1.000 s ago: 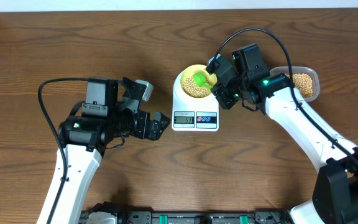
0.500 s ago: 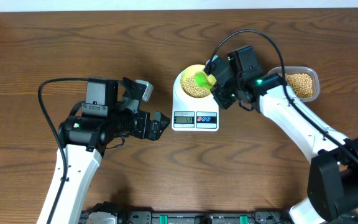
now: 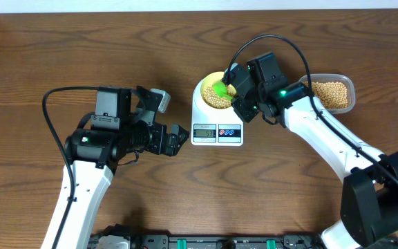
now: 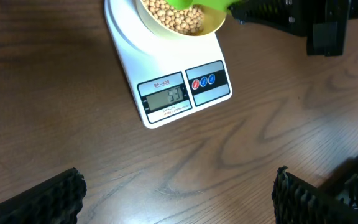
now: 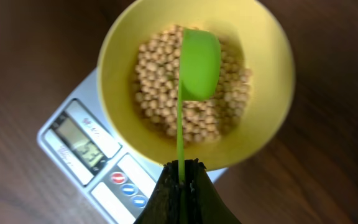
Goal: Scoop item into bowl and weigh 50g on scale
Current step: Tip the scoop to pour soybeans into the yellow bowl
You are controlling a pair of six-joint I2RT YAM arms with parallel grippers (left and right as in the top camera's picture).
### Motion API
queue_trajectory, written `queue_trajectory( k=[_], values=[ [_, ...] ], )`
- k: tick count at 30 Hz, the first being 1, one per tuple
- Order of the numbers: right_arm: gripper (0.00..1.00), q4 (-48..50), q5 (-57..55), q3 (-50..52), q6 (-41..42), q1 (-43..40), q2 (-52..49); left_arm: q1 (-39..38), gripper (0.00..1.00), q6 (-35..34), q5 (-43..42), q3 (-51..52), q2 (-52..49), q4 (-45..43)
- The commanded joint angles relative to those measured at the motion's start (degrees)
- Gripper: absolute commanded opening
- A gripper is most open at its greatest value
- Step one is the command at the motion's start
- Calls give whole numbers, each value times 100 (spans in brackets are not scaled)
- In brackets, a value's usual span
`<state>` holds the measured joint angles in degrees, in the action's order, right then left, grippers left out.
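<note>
Over the bowl (image 5: 267,124) of beans (image 5: 157,93) on the scale (image 3: 217,131), a green scoop (image 5: 199,59) was pinched by the right gripper (image 5: 182,171); the left gripper (image 4: 176,196) was spread wide nearby.

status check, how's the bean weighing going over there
Right gripper shut on scoop, scoop over beans in bowl. Left gripper open, facing scale. Display looks like 53. Nothing in the way.

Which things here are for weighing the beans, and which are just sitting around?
For the job: beans, yellow bowl, scale, green scoop, right hand shut on the scoop, clear tub of more beans.
Just sitting: left hand, open and empty, beside the scale.
</note>
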<state>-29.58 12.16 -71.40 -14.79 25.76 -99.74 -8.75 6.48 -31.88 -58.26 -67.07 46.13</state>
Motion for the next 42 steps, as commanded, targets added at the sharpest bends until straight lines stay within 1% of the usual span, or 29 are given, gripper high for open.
queue_trajectory(
  k=[1,11,24,35,42],
  values=[
    [1,46,-339,-11,-76,50,-59,-11,98,101,-92,-11,-2,9],
    [1,22,-339,-11,-70,61,-144,-11,98,101,-92,-11,-2,9],
    [1,-4,352,-11,-46,59,-153,-11,98,101,-90,-11,-2,9],
    [1,-299,616,-11,-46,59,-153,-11,98,101,-92,-11,-2,9],
    [1,-254,627,-11,4,37,-153,-11,98,101,-92,-9,-2,9]
  ],
)
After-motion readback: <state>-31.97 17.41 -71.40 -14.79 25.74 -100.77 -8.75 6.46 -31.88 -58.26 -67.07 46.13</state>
